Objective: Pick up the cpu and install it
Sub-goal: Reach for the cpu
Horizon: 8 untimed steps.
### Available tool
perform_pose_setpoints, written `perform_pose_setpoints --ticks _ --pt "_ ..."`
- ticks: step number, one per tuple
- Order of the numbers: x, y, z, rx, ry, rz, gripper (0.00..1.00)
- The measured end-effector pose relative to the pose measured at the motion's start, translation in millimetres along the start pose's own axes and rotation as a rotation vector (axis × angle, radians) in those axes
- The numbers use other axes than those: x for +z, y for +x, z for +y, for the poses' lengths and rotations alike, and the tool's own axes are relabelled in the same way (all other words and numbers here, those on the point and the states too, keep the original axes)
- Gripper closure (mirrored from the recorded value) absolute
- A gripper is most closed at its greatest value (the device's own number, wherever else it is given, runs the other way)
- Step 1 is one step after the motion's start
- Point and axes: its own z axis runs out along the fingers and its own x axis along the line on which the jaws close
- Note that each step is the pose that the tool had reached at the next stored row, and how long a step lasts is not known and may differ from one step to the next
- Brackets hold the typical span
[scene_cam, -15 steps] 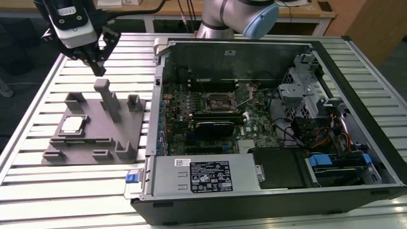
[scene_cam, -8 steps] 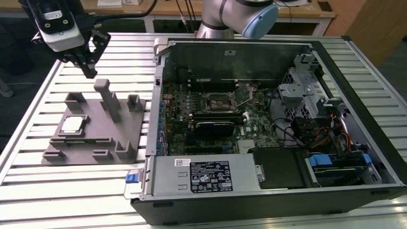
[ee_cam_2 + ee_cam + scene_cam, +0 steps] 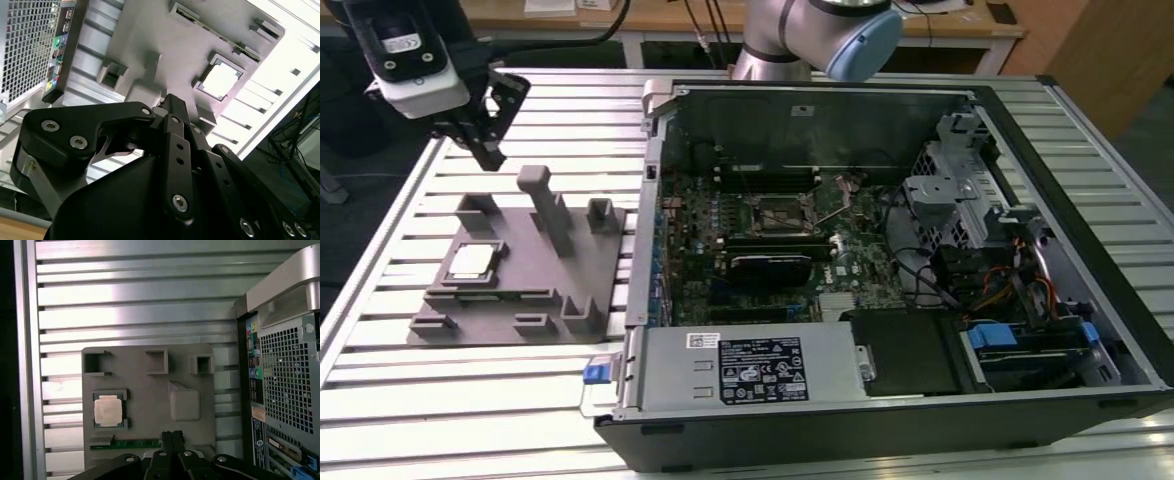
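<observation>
The cpu [image 3: 471, 262] lies flat in its recess on the grey holder [image 3: 520, 262], well below the jaws and apart from them; the gripper [image 3: 490, 158] hangs over the holder, pointing down, jaws pressed together, gripping nothing

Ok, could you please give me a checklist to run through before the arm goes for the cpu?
1. The cpu lies flat in its recess on the grey fixture plate: ok.
2. The hand is empty: ok.
3. The hand is open for a grasp: not ok, its fingers are shut.
4. The hand is lined up over the cpu: not ok, it hangs off to one side of it.
5. The computer case is open above the motherboard: ok.
6. The cpu socket is ready to take the chip: cannot tell.
</observation>
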Motion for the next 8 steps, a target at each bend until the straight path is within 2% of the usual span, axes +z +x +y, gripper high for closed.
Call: perform_pose_setpoints --ticks 8 --pt "10.0 17.0 -1.7 0.0 0.0 0.0 0.89"
